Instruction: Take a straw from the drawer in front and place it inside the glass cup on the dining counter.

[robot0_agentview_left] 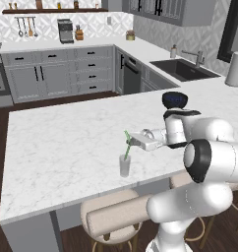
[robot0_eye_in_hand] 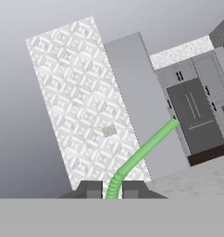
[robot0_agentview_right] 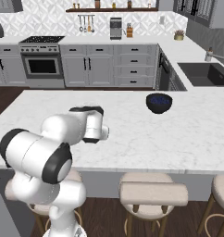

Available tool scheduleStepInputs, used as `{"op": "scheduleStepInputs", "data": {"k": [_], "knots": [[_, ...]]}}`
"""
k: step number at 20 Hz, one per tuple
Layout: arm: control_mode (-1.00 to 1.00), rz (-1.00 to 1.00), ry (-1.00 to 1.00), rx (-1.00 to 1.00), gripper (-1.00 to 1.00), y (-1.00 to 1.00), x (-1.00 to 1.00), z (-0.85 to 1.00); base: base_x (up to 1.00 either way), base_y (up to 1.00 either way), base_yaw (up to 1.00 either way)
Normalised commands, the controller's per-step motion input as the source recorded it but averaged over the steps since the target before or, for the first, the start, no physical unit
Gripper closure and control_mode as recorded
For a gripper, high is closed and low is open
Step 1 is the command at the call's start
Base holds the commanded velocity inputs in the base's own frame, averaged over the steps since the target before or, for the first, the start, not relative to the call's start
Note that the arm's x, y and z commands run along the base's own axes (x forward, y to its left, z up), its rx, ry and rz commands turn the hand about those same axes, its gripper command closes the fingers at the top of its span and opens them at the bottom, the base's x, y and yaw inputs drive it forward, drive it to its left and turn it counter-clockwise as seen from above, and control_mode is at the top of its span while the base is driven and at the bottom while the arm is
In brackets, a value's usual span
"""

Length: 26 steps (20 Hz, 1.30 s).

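My gripper (robot0_agentview_left: 132, 141) is shut on the green straw (robot0_agentview_left: 127, 147), just above the glass cup (robot0_agentview_left: 124, 166) near the front edge of the dining counter (robot0_agentview_left: 57, 142). The straw is bent. Its lower end reaches the cup's rim, and I cannot tell whether it is inside. The cup stands upright. In the hand view the straw (robot0_eye_in_hand: 146, 148) rises from between the two fingertips of the gripper (robot0_eye_in_hand: 112, 189) and slants up to the right. I cannot tell which drawer is the task's.
A dark bowl (robot0_agentview_left: 174, 100) (robot0_agentview_right: 158, 102) sits on the counter behind my arm. Beige stools (robot0_agentview_left: 111, 216) (robot0_agentview_right: 153, 194) stand under the front edge. Shut grey drawers (robot0_agentview_left: 91, 64), a sink (robot0_agentview_left: 182, 69) and a paper towel roll (robot0_agentview_left: 235, 69) line the wall counter.
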Motion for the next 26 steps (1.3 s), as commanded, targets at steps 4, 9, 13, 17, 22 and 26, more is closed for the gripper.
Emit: {"op": "scheduleStepInputs", "data": {"k": [4, 9, 13, 17, 22, 26], "knots": [[-1.00, 0.00, 0.01, 0.00, 1.00, 0.00, 0.07, -0.21, 0.00, 0.00, 0.00], [-1.00, 0.00, 0.00, 0.00, 1.00, 0.00, 0.06, -0.22, 0.00, 0.00, 0.00], [-1.00, 0.00, 0.01, 0.00, 1.00, 0.00, 0.05, -0.24, 0.00, 0.00, 0.00], [-1.00, 0.00, 0.00, 0.00, -1.00, 0.01, 0.00, -0.05, 0.00, 0.00, 0.00], [-1.00, 0.00, 0.00, -0.01, -1.00, 0.00, -0.17, 0.00, 0.00, 0.00, 0.00], [-1.00, 0.00, 0.00, -0.03, -1.00, 0.00, -0.22, 0.00, 0.00, 0.00, 0.00]]}}
